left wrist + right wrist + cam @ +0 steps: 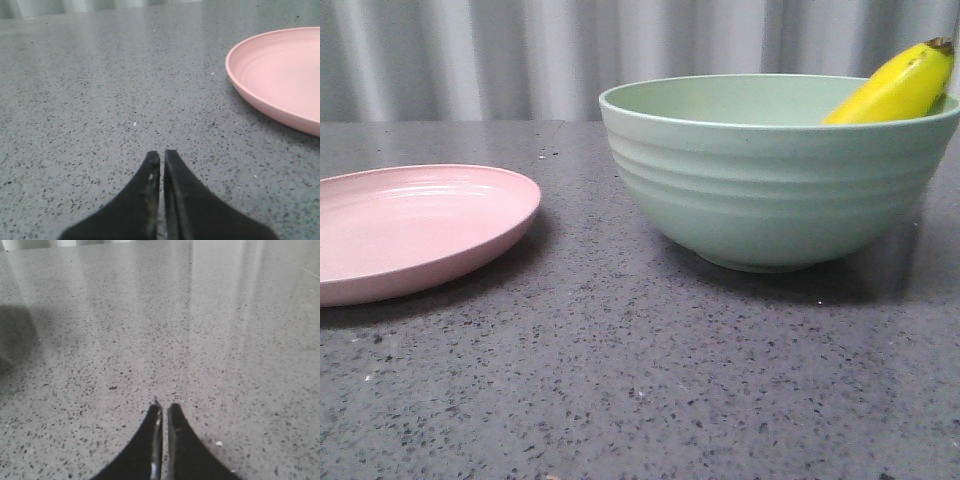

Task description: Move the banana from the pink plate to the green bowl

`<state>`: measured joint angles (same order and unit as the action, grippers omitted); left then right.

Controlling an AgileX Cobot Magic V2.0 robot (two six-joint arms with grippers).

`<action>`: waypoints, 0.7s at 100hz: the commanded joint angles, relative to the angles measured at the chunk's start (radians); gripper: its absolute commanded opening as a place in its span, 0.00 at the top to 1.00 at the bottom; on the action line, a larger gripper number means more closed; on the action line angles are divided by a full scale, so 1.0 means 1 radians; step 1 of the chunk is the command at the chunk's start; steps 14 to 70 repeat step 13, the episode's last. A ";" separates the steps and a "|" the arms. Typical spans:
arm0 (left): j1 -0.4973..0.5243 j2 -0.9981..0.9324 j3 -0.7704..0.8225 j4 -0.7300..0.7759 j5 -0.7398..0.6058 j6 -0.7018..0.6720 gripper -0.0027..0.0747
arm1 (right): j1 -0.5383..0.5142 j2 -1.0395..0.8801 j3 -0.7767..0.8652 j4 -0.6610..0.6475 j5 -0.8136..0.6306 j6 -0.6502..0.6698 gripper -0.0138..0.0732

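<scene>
Resting inside the large, deep, pale mint-green ridged bowl (775, 170), the smooth bright yellow curved banana (897, 87) leans against the far right of the rim, its dark stem tip projecting above the edge; the bowl's depth holds it tilted rather than flat. The shallow round pale pink matte plate (415, 228) stands well apart to the left and carries nothing, so the transfer is judged complete.

The left gripper (162, 162) has its jaws together with only a thin slit between them and holds nothing; it sits low over bare bench, with the plate near it to one side. The right gripper (163, 412) is likewise closed and unloaded, over bare bench with neither task item in its view. Both positions are consistent with arms parked clear of the work.

The bench (620, 380) is a dark grey speckled stone-like slab, smooth and slightly reflective. Behind it hangs a pale corrugated backdrop (470, 55) with vertical folds
</scene>
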<state>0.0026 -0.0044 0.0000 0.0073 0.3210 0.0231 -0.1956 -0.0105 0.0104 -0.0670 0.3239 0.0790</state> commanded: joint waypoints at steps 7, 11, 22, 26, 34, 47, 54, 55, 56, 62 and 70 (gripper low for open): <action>0.004 -0.029 0.011 -0.007 -0.061 -0.009 0.99 | -0.005 -0.024 0.021 -0.011 -0.024 -0.010 0.91; 0.004 -0.029 0.011 -0.007 -0.061 -0.009 0.99 | -0.005 -0.024 0.021 -0.011 -0.024 -0.010 0.91; 0.004 -0.029 0.011 -0.007 -0.061 -0.009 0.99 | -0.005 -0.024 0.021 -0.011 -0.024 -0.010 0.91; 0.004 -0.029 0.011 -0.007 -0.061 -0.009 0.99 | -0.005 -0.024 0.021 -0.011 -0.024 -0.010 0.91; 0.004 -0.029 0.011 -0.007 -0.061 -0.009 0.99 | -0.005 -0.024 0.021 -0.011 -0.024 -0.010 0.91; 0.004 -0.029 0.011 -0.007 -0.061 -0.009 0.99 | -0.005 -0.024 0.021 -0.011 -0.024 -0.010 0.91; 0.004 -0.029 0.011 -0.007 -0.061 -0.009 0.99 | -0.005 -0.024 0.021 -0.011 -0.024 -0.010 0.91; 0.004 -0.029 0.011 -0.007 -0.061 -0.009 0.99 | -0.005 -0.024 0.021 -0.011 -0.024 -0.010 0.91; 0.004 -0.029 0.011 -0.007 -0.061 -0.009 0.99 | -0.005 -0.024 0.021 -0.011 -0.024 -0.010 0.91; 0.004 -0.029 0.011 -0.007 -0.061 -0.009 0.99 | -0.005 -0.024 0.021 -0.011 -0.024 -0.010 0.91; 0.004 -0.029 0.011 -0.007 -0.061 -0.009 0.99 | -0.005 -0.024 0.021 -0.011 -0.024 -0.010 0.91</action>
